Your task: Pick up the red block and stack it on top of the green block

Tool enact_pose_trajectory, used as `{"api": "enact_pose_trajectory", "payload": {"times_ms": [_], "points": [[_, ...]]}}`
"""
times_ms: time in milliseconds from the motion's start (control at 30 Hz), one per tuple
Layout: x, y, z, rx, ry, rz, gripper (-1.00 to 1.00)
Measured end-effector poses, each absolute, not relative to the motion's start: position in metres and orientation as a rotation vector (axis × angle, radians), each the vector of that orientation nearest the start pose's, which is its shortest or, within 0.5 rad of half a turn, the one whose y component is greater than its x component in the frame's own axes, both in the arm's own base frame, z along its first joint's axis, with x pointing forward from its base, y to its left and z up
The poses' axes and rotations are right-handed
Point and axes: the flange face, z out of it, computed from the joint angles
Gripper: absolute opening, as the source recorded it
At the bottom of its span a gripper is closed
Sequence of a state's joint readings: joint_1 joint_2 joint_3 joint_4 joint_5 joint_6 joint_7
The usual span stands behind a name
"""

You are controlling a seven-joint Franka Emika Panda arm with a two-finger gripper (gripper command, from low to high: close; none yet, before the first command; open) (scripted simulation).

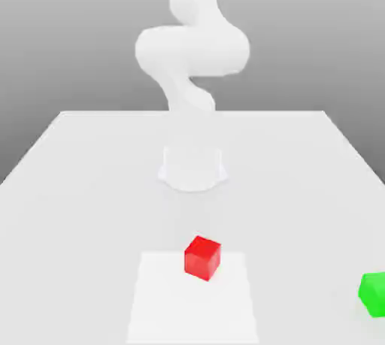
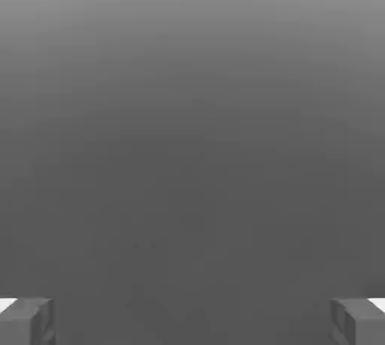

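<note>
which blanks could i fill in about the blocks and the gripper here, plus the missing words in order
The block on the white patch of the table is ____.
The block near the exterior view's right edge is ____.
In the hand view, the gripper stands ____, with nothing between its fingers.

Missing words: red; green; open

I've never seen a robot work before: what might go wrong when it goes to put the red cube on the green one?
The red block sits turned at an angle on the white patch, so the fingers might catch its corners and twist it. The green block lies partly outside the exterior view's right edge; anyone relying on that view could misjudge its position, and the red block might land off-centre and topple.
</note>
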State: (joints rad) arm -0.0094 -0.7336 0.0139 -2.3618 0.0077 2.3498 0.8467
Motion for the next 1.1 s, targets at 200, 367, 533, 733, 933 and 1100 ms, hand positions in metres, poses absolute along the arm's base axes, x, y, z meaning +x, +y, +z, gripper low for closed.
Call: {"api": "enact_pose_trajectory", "payload": {"times_ms": [200, 367, 533, 733, 933, 1100], "points": [[0.421, 0.011, 0.512, -2.506, 1.338, -0.641, 0.0], [0.418, 0.015, 0.386, -2.525, 1.543, -0.397, 0.0], [0.373, 0.018, 0.259, -2.523, 1.782, -0.121, 0.0], [0.347, 0.018, 0.169, -2.512, 1.887, -0.004, 0.0], [0.345, 0.019, 0.146, -2.512, 1.885, -0.001, -1.0], [0.346, 0.019, 0.152, -2.512, 1.886, -0.002, -1.0]]}}
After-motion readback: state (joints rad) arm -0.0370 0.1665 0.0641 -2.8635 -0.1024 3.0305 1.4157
